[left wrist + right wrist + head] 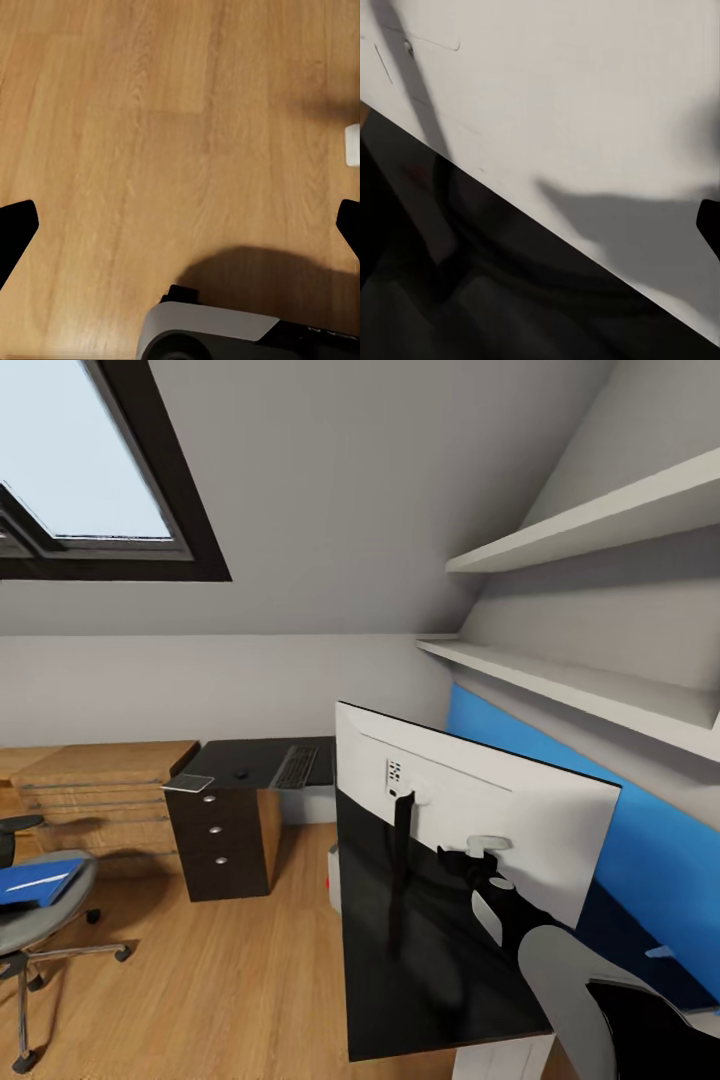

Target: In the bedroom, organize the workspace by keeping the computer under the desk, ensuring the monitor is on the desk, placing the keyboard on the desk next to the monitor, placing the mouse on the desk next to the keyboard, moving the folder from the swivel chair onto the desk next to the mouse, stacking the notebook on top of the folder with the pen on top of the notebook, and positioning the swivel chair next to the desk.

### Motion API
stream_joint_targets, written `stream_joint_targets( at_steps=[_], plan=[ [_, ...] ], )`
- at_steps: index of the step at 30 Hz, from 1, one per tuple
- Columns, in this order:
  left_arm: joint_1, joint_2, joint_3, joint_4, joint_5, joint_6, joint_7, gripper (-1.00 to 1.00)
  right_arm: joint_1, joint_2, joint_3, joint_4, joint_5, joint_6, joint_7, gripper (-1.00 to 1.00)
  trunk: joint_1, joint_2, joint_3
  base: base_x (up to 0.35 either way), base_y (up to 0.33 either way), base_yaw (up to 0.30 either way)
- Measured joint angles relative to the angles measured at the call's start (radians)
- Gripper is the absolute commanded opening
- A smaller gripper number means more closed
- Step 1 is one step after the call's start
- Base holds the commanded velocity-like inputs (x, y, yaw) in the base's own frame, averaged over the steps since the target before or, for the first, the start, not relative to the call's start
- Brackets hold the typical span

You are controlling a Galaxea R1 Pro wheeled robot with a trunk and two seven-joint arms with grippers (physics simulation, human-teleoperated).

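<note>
Your right gripper (487, 857) sits at the back of the monitor (470, 810), which stands on the desk (420, 970); whether it grips cannot be told. Your left gripper (180, 225) hangs spread over bare floor (150, 112). The folder (35, 882) waits on the chair (40, 920); keyboard (296, 766) and mouse (240, 773) lie on the far wing.

Glossy black desk (420, 960) running from lower centre of the head view back to centre frame, bearing the monitor (470, 810) with white back showing, tilted, at centre right. On the far stretch, keyboard (296, 767), small mouse (240, 774) and grey notebook (188, 784) overhanging its left corner. Wooden floor (220, 980) at lower left, carrying the swivel chair (40, 920) with the blue folder (35, 882) on its seat.
</note>
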Motion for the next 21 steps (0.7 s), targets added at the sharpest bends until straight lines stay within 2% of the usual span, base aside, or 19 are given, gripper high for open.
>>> stream_joint_targets(
  at_steps=[7,14,21],
  plan=[
    [0.000,0.000,0.000,0.000,0.000,-0.002,0.000,1.00,0.000,-0.001,-0.001,0.001,0.000,0.000,-0.001,1.00,0.000,0.000,0.000,-0.015,-0.027,0.015],
    [0.000,0.001,0.000,0.000,0.000,-0.002,0.000,1.00,0.000,-0.001,-0.001,0.000,0.000,0.001,-0.001,1.00,0.000,0.000,0.000,-0.105,-0.013,0.001],
    [0.000,0.001,0.000,0.000,0.000,-0.002,0.000,1.00,0.000,-0.002,-0.001,0.001,-0.001,0.001,-0.001,1.00,0.000,0.000,0.000,-0.150,-0.195,0.000]
  ],
)
